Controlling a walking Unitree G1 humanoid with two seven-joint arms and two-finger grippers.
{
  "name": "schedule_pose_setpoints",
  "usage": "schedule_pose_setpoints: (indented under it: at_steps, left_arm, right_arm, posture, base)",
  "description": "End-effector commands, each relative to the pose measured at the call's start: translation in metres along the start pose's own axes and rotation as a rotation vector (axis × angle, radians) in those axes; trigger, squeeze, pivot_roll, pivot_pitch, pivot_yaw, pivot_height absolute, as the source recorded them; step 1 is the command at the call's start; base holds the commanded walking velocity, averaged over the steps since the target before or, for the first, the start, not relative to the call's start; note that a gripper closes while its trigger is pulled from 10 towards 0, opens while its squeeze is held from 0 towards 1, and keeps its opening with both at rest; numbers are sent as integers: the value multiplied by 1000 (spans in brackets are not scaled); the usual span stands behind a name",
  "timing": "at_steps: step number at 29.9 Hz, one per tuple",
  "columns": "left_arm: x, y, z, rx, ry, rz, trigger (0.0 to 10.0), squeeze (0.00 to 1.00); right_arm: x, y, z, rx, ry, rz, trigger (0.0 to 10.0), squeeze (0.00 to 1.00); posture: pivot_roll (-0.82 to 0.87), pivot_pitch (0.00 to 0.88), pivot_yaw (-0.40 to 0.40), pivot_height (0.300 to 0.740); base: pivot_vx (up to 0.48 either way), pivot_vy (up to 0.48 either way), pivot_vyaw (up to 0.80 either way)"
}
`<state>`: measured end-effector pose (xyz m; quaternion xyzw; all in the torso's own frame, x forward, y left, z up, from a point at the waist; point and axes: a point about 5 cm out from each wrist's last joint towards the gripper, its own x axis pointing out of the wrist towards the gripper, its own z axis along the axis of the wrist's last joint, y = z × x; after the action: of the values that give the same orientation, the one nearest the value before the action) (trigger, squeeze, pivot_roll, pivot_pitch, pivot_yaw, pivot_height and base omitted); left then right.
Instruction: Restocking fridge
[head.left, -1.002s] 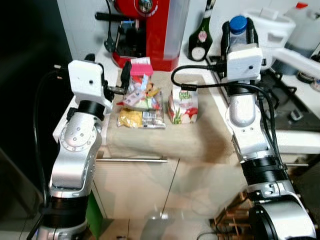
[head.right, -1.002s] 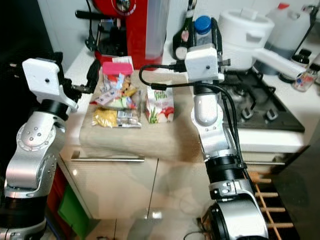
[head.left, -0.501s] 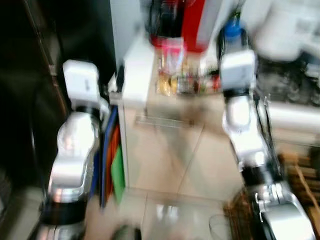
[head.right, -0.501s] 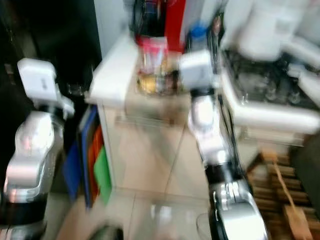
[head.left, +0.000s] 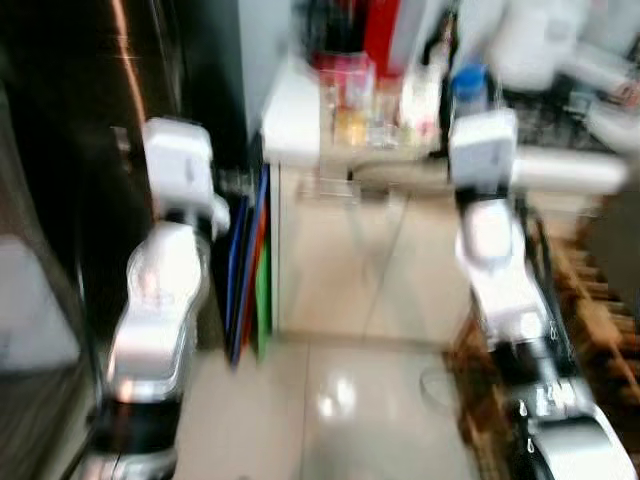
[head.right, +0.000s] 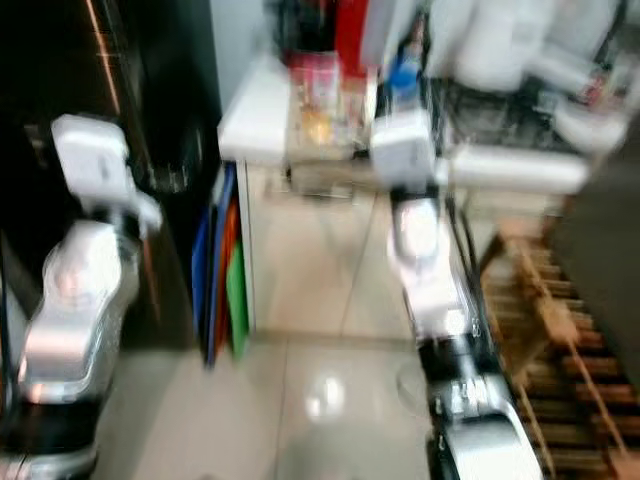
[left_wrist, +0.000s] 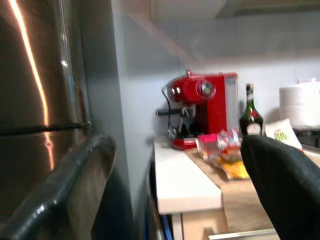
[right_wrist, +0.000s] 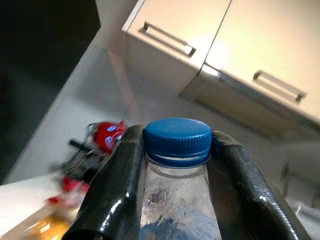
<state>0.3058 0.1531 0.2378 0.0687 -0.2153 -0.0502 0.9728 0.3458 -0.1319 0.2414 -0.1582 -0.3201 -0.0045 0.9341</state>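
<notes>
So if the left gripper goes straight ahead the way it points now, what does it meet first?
Probably the red coffee machine on the white counter, or the wall behind it; the dark fridge lies off to the left in the wrist view. Depth is unclear.

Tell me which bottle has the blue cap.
The clear bottle clamped between the right gripper's fingers; the dark green bottle stands on the counter beside the red coffee machine.

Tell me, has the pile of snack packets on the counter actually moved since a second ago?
No. The snack packets lie on the counter in front of the red coffee machine, as before. The whole picture shifted because the robot backed away.
</notes>
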Motion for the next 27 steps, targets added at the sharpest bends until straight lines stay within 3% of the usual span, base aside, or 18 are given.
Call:
schedule_pose_setpoints:
  at_steps: [1,3,5,8,9,12,15,19,27]
  left_arm:
    - [-4,-6,-1,-12,11,-31,10000,0]
    - [-6,-6,-2,-18,13,-33,10000,0]
    - [-18,-4,-12,-50,57,-47,10000,0]
    - [-36,-5,-28,-64,128,-79,10000,0]
    - [-36,-5,-28,-64,128,-79,10000,0]
    - [-56,-9,-47,-160,223,-129,10000,0]
    - [-66,-19,-54,-266,267,-189,10000,0]
    - [-70,-35,-54,-320,274,-302,10000,0]
    - [-68,-35,-54,-386,278,-340,10000,0]
  right_arm:
    - [-10,-1,-22,110,148,51,0,0]
    - [-14,1,-27,133,179,72,0,0]
    - [-42,9,-53,231,363,188,0,0]
    - [-77,12,-67,331,495,277,0,0]
    - [-77,12,-67,331,495,277,0,0]
    - [-104,6,-69,359,535,337,0,0]
    - [-113,-2,-72,336,555,342,0,0]
    - [-112,-4,-74,329,560,341,0,0]
    - [-121,1,-71,346,575,393,0,0]
  posture:
    - [-63,0,-31,740]
    - [-63,0,-30,740]
    - [-67,0,-32,740]
    - [-74,0,-33,740]
    - [-74,0,-33,740]
    - [-81,0,-29,740]
    - [-91,0,-22,740]
    - [-105,0,-9,740]
    - [-116,0,-3,740]
  base:
    - [0,0,0]
    - [0,0,0]
    - [0,0,0]
    - [0,0,0]
    - [0,0,0]
    - [0,-86,0]
    - [0,-418,0]
    - [276,-390,-647]
    - [283,-384,-663]
